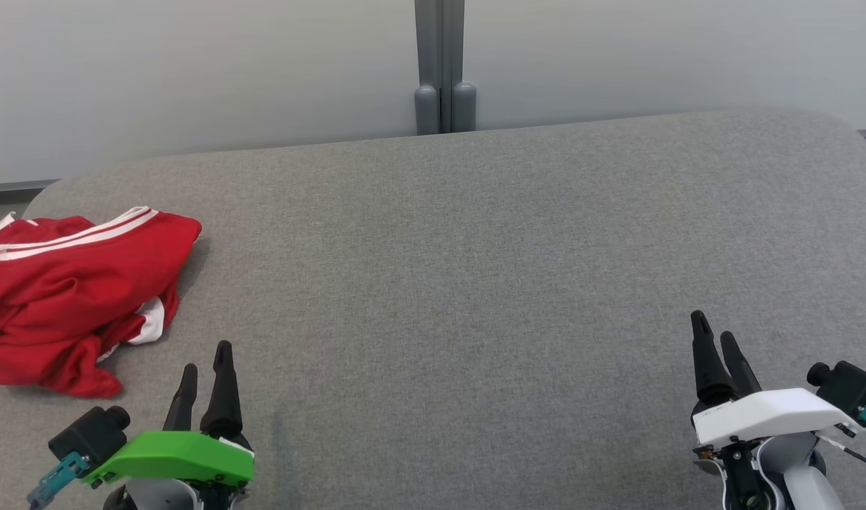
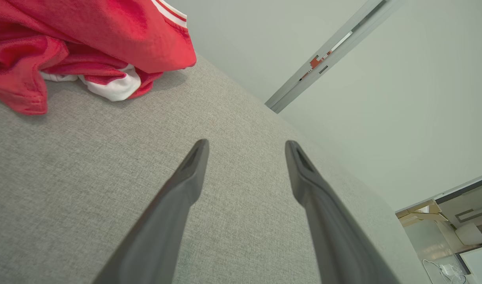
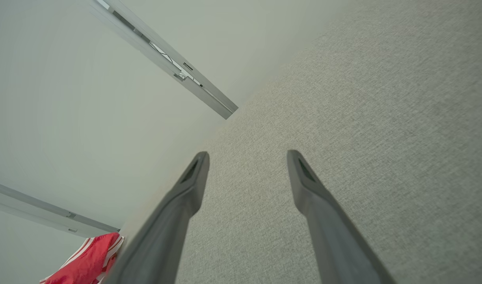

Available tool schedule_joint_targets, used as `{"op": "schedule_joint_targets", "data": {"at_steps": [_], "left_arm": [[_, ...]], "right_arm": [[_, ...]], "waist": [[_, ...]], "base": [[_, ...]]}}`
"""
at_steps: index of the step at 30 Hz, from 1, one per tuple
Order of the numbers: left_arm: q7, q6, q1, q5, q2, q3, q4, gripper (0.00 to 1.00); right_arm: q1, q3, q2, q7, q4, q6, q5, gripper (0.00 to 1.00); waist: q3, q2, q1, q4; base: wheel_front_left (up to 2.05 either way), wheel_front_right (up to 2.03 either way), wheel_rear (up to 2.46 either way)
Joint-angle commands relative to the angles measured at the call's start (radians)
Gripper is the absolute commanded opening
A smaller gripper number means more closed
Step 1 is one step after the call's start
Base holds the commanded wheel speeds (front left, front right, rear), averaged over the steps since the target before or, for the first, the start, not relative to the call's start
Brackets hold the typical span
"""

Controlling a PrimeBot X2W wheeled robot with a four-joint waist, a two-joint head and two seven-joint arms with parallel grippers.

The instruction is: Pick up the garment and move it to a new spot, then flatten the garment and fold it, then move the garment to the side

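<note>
The red, white-striped garment (image 1: 71,297) lay crumpled on the grey tabletop (image 1: 475,248), just ahead and to the left of the left pincer (image 1: 207,356), clear of its fingers. The left pincer was spread and held nothing. The right pincer (image 1: 713,324), well apart from the garment, was likewise spread and empty.

Crumpled red garment (image 1: 71,297) (white-striped), far left

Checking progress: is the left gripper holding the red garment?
No, the left gripper hangs open beside the crumpled garment, apart from it.
</note>
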Motion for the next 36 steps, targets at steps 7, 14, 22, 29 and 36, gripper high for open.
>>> {"op": "schedule_joint_targets", "data": {"at_steps": [7, 14, 22, 29, 36], "left_arm": [[-0.028, 0.008, 0.002, 0.108, 0.009, -0.014, -0.018, 1.00], [-0.048, 0.015, 0.004, 0.191, 0.011, -0.025, -0.019, 1.00], [-0.071, 0.022, 0.007, 0.283, 0.013, -0.035, -0.017, 1.00], [-0.088, 0.031, 0.010, 0.353, 0.013, -0.040, -0.024, 1.00], [-0.105, 0.041, 0.020, 0.416, 0.008, -0.040, -0.035, 1.00]], "right_arm": [[-0.008, 0.004, -0.006, -0.029, -0.015, 0.000, -0.106, 1.00], [-0.013, 0.001, -0.006, -0.049, -0.017, 0.000, -0.208, 1.00], [-0.015, 0.009, -0.007, -0.071, -0.013, 0.000, -0.304, 1.00], [-0.013, 0.008, -0.008, -0.089, -0.007, 0.000, -0.384, 1.00], [-0.011, 0.008, -0.008, -0.105, -0.003, 0.000, -0.459, 1.00]], "waist": [[0.004, 0.0000, 0.0000, 0.002], [0.007, 0.0000, 0.0000, 0.001], [0.006, 0.0000, 0.0000, 0.002], [0.004, 0.0000, 0.0000, 0.004], [0.004, 0.0000, 0.0000, 0.008]], "base": [[0.00, 0.00, 0.00], [0.00, 0.00, 0.00], [0.00, 0.00, 0.00], [0.00, 0.00, 0.00], [0.00, 0.00, 0.00]]}}
